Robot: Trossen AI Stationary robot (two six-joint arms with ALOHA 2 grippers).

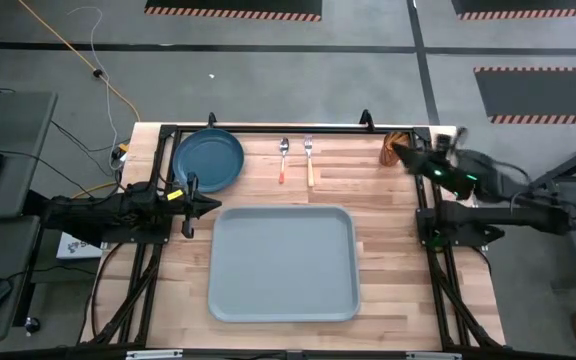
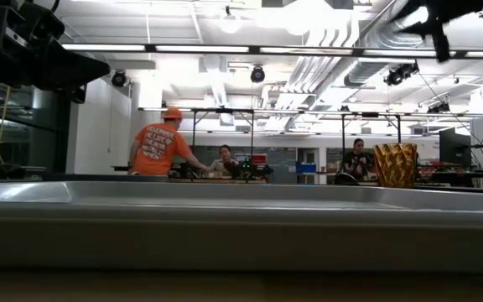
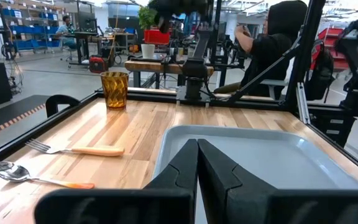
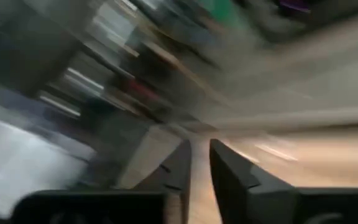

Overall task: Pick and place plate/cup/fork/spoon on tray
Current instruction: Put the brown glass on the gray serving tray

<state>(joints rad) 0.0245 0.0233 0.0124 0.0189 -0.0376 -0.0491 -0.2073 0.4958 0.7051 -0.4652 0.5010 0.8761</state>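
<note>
High view: nothing sits on the tray (image 1: 283,265) yet, so all four pieces have still to be carried.
Right end effector (image 1: 400,152): up at the far right corner of the worktop (image 1: 388,235), right by the cup (image 1: 397,148). Its wrist picture is a smear, the fingers (image 4: 229,171) showing a narrow gap. It does not have the cup.
Left end effector (image 1: 190,205): waiting at the tray's left edge, just beside the plate (image 1: 208,160); fingers (image 3: 222,177) pressed together, holding nothing.
Cup: amber and ribbed, standing upright at the far right, well apart from the tray.
Fork (image 1: 309,160) and spoon (image 1: 283,158): side by side beyond the tray's far rim, the spoon on the plate's side, handles pointing toward the tray.
Key relation: the cup lies nearest the right arm, so my guess is it goes first, carried toward the near side and leftward onto the tray.
Watch for: a tall cup tipping if it is grabbed off-centre.
</note>
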